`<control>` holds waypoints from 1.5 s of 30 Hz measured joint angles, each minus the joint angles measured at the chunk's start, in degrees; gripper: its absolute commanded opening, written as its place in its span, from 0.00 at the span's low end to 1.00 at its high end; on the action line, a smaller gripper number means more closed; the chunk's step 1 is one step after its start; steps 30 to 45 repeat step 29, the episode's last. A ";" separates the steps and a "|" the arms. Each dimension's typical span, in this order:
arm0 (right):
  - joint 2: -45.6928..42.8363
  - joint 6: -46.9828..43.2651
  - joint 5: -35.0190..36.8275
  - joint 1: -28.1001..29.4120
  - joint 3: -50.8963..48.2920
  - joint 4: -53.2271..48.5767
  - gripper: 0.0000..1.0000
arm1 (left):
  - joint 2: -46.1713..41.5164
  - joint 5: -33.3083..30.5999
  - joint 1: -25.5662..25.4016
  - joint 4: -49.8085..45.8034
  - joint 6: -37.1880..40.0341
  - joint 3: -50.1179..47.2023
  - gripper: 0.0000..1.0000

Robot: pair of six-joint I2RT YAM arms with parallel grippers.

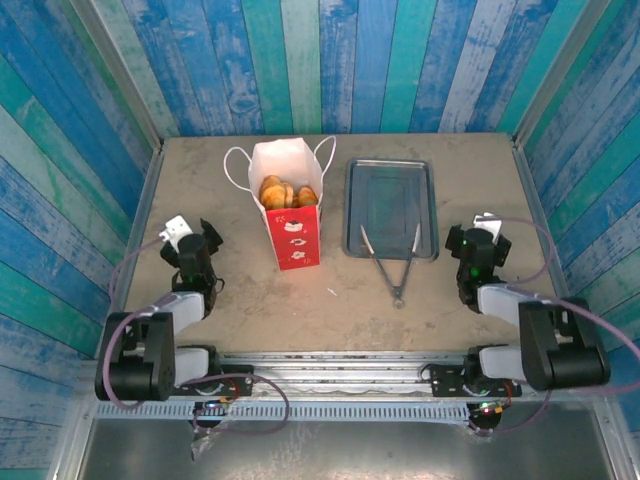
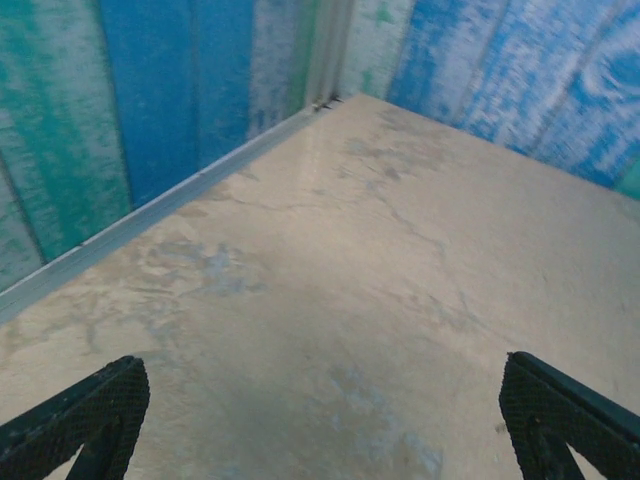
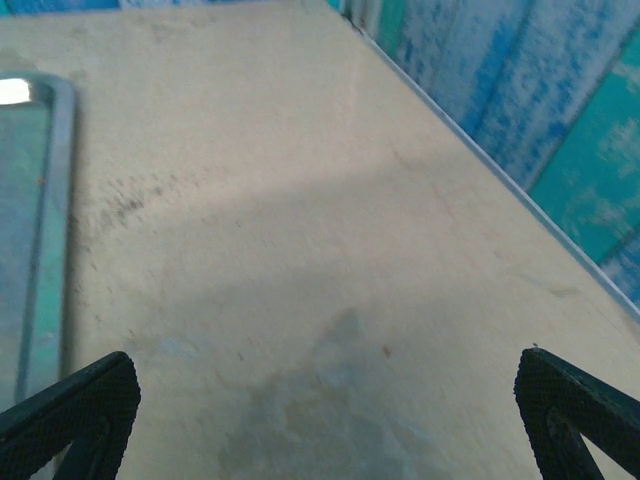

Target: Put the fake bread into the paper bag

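White-and-red paper bag (image 1: 292, 215) upright left of centre; fake bread (image 1: 285, 193) inside, three or four golden pieces visible at its mouth.
One bag, one grey metal tray (image 1: 352, 215) just to its right, one pair of tongs (image 1: 395, 268) across the tray's near edge. Left gripper (image 2: 320, 405) and right gripper (image 3: 325, 410): jaws wide apart, holding nothing.

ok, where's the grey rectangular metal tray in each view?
Top external: grey rectangular metal tray sits right of centre, beside the white-and-red paper bag.
Right wrist: the tray's rim runs down the left edge.
Left wrist: the camera faces a corner of the tan table, likely the far-left one.
Shared landmark: the blue plank wall meeting the table edge.
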 measured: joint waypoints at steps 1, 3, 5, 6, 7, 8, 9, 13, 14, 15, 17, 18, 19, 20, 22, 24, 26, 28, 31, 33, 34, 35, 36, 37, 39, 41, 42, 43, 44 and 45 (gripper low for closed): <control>1.73 -0.79 -1.18 0.00 0.02 1.92 1.00 | 0.66 0.79 -0.90 2.64 2.01 -0.92 0.94; 2.40 -1.70 -3.58 -0.04 0.11 2.38 1.00 | 2.21 2.69 -2.14 8.04 5.01 -2.03 0.94; 2.43 -2.78 -5.55 -0.17 0.07 4.92 1.00 | 5.03 4.70 -2.36 14.25 7.37 -2.91 0.94; 2.43 -3.30 -6.75 -0.22 0.09 6.10 1.00 | 7.02 5.70 -2.40 17.51 8.52 -3.45 0.94; 2.62 -3.74 -7.65 -0.22 0.09 7.28 1.00 | 9.40 6.86 -2.40 20.72 9.75 -4.04 0.94; 3.37 -4.02 -8.11 -0.22 0.07 9.07 1.00 | 11.04 7.69 -2.45 22.62 10.54 -4.31 0.94; 4.94 -4.31 -8.44 -0.20 0.02 11.74 1.00 | 11.91 8.59 -2.51 22.71 11.23 -4.22 0.94; 8.87 -5.44 -10.12 -0.15 1.16 10.78 1.00 | 12.66 10.34 -2.34 20.33 12.13 -0.09 0.94; 8.94 -5.70 -10.36 -0.15 1.77 10.40 1.00 | 12.66 10.73 -1.99 20.06 12.13 1.11 0.94; 9.01 -5.95 -10.56 -0.09 2.45 10.43 1.00 | 12.66 10.93 -1.75 20.35 12.17 1.73 0.94; 8.85 -6.19 -10.78 0.07 3.82 9.22 1.00 | 12.66 11.17 -1.49 20.06 12.24 2.03 0.94; 8.85 -6.25 -10.80 0.11 4.17 9.31 1.00 | 12.66 11.34 -1.46 19.67 12.33 2.03 0.94; 8.85 -6.34 -10.82 0.17 4.37 9.31 1.00 | 12.66 11.39 -1.49 19.37 12.37 2.03 0.94; 8.81 -6.40 -10.91 0.17 4.57 8.85 1.00 | 12.66 11.56 -1.49 19.10 12.41 2.03 0.94; 8.81 -6.49 -10.97 0.17 4.59 8.72 1.00 | 12.66 11.74 -1.55 18.64 12.50 2.03 0.94; 8.79 -6.60 -10.99 0.17 4.59 8.24 1.00 | 12.66 11.98 -1.57 18.29 12.50 2.03 0.94; 8.79 -6.62 -11.02 0.17 4.59 7.78 1.00 | 12.66 12.04 -1.57 18.14 12.50 2.03 0.94; 8.79 -6.64 -11.02 0.17 4.59 7.54 1.00 | 12.66 12.07 -1.57 18.01 12.50 2.03 0.94; 8.79 -6.64 -11.02 0.17 4.59 7.48 1.00 | 12.66 12.15 -1.57 18.01 12.50 2.03 0.94; 8.79 -6.64 -11.02 0.17 4.59 7.48 1.00 | 12.66 12.15 -1.57 18.01 12.50 2.03 0.94; 8.79 -6.64 -11.02 0.17 4.59 7.48 1.00 | 12.66 12.15 -1.57 18.01 12.50 2.03 0.94; 8.79 -6.64 -11.02 0.17 4.59 7.48 1.00 | 12.66 12.15 -1.57 18.01 12.50 2.03 0.94; 8.79 -6.64 -11.02 0.17 4.59 7.48 1.00 | 12.66 12.15 -1.57 18.01 12.50 2.03 0.94; 8.79 -6.64 -11.02 0.17 4.59 7.48 1.00 | 12.66 12.15 -1.57 18.01 12.50 2.03 0.94; 8.79 -6.64 -11.02 0.17 4.59 7.48 1.00 | 12.66 12.15 -1.57 18.01 12.50 2.03 0.94; 8.79 -6.64 -11.02 0.17 4.59 7.48 1.00 | 12.66 12.15 -1.57 18.01 12.50 2.03 0.94; 8.79 -6.64 -11.02 0.17 4.59 7.48 1.00 | 12.66 12.15 -1.57 18.01 12.50 2.03 0.94; 8.79 -6.64 -11.02 0.17 4.59 7.48 1.00 | 12.66 12.15 -1.57 18.01 12.50 2.03 0.94; 8.79 -6.64 -11.02 0.17 4.59 7.48 1.00 | 12.66 12.15 -1.57 18.01 12.50 2.03 0.94; 8.79 -6.64 -11.02 0.17 4.59 7.48 1.00 | 12.66 12.15 -1.57 18.01 12.50 2.03 0.94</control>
